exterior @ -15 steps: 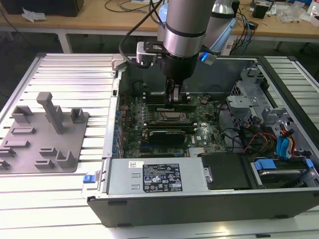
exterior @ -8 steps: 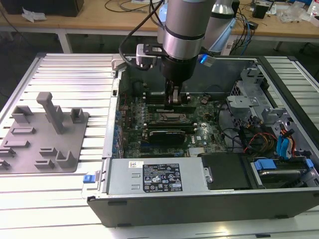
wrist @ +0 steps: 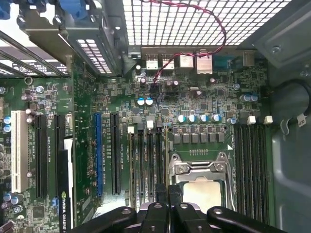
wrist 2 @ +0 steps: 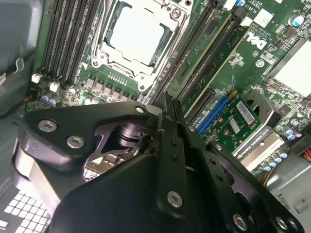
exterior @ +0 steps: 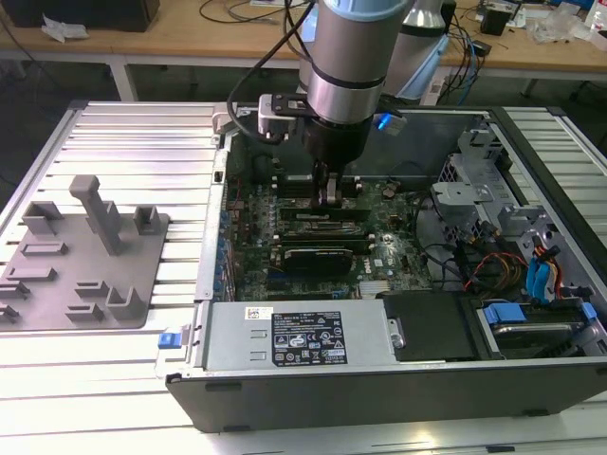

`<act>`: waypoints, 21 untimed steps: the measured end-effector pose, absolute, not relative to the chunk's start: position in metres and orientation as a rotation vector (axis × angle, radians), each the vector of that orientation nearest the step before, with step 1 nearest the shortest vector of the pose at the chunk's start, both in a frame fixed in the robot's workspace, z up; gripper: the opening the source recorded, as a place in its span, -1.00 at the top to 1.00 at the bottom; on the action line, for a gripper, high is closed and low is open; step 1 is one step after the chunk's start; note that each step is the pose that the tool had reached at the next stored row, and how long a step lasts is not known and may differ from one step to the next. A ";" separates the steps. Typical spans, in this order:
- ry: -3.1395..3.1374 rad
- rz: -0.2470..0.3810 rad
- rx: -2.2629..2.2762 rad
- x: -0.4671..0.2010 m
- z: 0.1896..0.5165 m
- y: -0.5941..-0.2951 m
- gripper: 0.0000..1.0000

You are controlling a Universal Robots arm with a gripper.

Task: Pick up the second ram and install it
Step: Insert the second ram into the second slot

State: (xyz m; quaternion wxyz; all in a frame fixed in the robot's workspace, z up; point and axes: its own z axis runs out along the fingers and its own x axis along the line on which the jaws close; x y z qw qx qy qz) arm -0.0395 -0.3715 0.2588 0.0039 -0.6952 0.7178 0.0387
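My gripper (exterior: 329,194) hangs low inside the open computer case, over the black memory slots (exterior: 321,220) beside the CPU socket (wrist 2: 132,38). Its black fingers (wrist 2: 171,145) are close together. In the second wrist view a long thin green strip, which looks like the second ram (wrist 2: 201,48), shows edge-up at the slots and runs away from the fingertips. I cannot tell whether the tips touch it. In the first wrist view the gripper (wrist: 168,190) sits by the slots (wrist: 148,160) next to the socket (wrist: 201,182).
A grey plastic tray (exterior: 57,284) with upright posts lies on the slatted table at the exterior view's left. Inside the case are the power supply (exterior: 294,336), a drive cage (exterior: 474,204) with loose cables, further memory slots (wrist: 250,155) and expansion slots (wrist: 41,150).
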 end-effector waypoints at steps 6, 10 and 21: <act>2.234 0.121 -2.196 -0.040 0.250 -0.371 0.81; 2.209 0.121 -2.222 -0.040 0.248 -0.373 0.81; 2.216 0.115 -2.227 -0.037 0.241 -0.379 0.81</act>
